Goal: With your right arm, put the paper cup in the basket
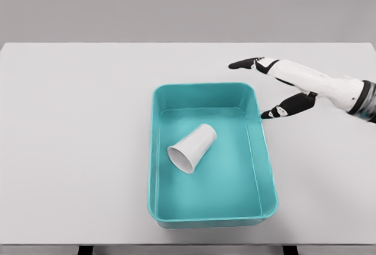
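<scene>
Now the paper cup (pixel 193 148) lies on its side inside the teal basket (pixel 268 167). Right hand (pixel 281 87) beside the basket's right rim, fingers spread, holding nothing.

Bright, even, diffuse light; shadows faint; no glare; render slightly soft, no edge distortion
</scene>
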